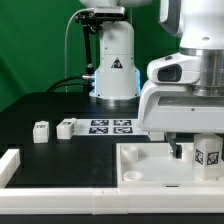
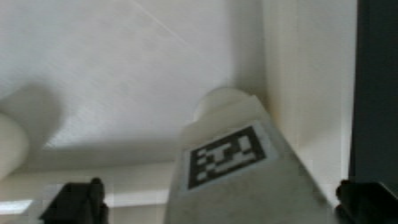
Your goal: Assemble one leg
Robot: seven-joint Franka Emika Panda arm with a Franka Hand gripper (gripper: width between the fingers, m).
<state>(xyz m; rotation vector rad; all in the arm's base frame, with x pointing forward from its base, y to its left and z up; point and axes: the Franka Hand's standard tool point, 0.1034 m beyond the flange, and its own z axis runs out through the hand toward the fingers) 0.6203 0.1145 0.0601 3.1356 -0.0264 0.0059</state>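
Nearest us, the large white square tray-like tabletop (image 1: 150, 165) receives the small white tagged plastic leg (image 1: 208, 153) (image 2: 231, 150) at its corner toward the exterior view's right. We judge the two-finger gripper (image 1: 192, 150) is open around this leg (fingertips (image 2: 75, 200) flank it); keep it upright, press straight down.

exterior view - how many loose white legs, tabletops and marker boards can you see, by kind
legs: 3, two on the black table and one at the gripper
tabletop: 1
marker board: 1
total: 5
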